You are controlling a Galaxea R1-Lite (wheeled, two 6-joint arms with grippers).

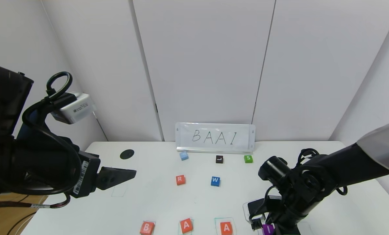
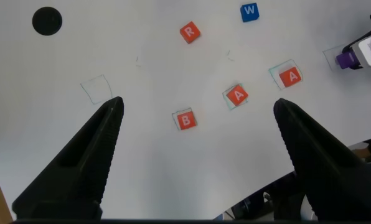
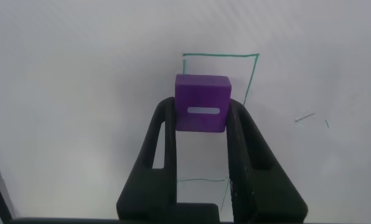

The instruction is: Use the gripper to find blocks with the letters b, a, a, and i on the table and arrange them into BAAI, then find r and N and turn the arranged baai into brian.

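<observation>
Three orange-red blocks lie in a row along the table's front edge: B (image 1: 147, 227), A (image 1: 186, 225) and A (image 1: 226, 227). They also show in the left wrist view: B (image 2: 185, 120), A (image 2: 237, 95), A (image 2: 291, 76). My right gripper (image 1: 267, 229) is shut on the purple I block (image 3: 201, 103) just right of the second A, over a green rectangle (image 3: 220, 78). The orange-red R block (image 1: 180, 179) lies mid-table. My left gripper (image 1: 129, 174) is open and empty, held above the table's left side.
The white table (image 1: 148, 199) carries a blue W block (image 1: 215, 181), a light blue block (image 1: 183, 156), a black L block (image 1: 219, 159) and a green S block (image 1: 248, 159). A BAAI sign (image 1: 215, 137) stands at the back. A black hole (image 1: 127, 154) is at the back left.
</observation>
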